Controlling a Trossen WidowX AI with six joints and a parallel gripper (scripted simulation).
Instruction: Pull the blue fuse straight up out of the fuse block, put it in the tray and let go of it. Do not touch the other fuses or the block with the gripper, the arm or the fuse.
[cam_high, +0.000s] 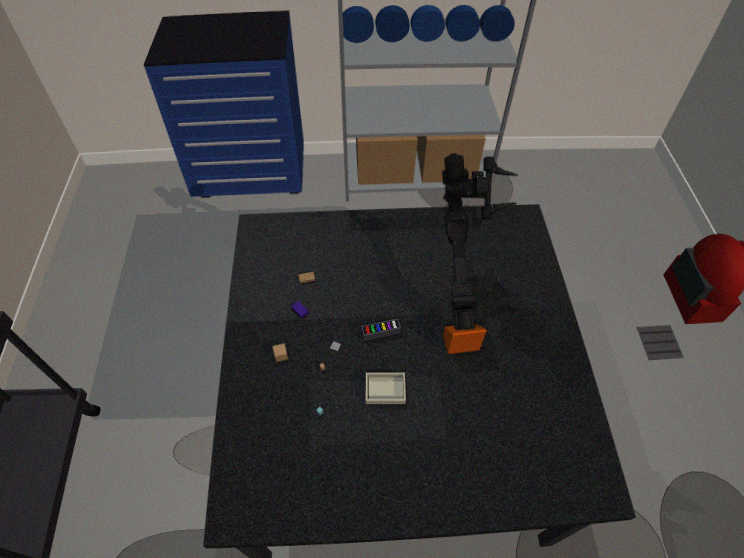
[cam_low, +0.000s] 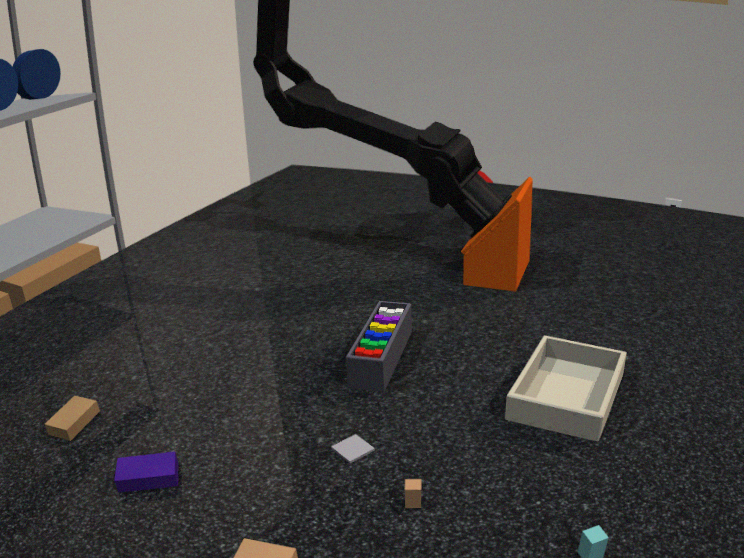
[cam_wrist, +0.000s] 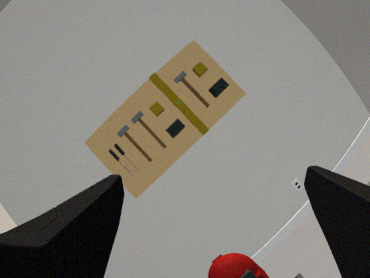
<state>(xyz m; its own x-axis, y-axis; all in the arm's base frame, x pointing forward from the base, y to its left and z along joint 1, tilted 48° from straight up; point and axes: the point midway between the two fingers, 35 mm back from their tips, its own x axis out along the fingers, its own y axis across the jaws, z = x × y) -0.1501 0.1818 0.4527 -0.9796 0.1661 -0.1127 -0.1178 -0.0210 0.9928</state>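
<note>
The claw (cam_wrist: 213, 220) gapes wide, grasping nothing, raised high at the worktop's back edge; blue fuse (cam_low: 377, 334) untouched.

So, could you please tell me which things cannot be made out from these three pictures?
- End effector fingertips: in the exterior view the top edge cuts them off.
- Blue fuse in the grey fuse block: too small in the top view to tell its seating; the wrist view misses it, facing the wall.
- Tan flat block: cut off by the exterior view's bottom edge.
- Beige tray: its near inner wall is hidden.
</note>
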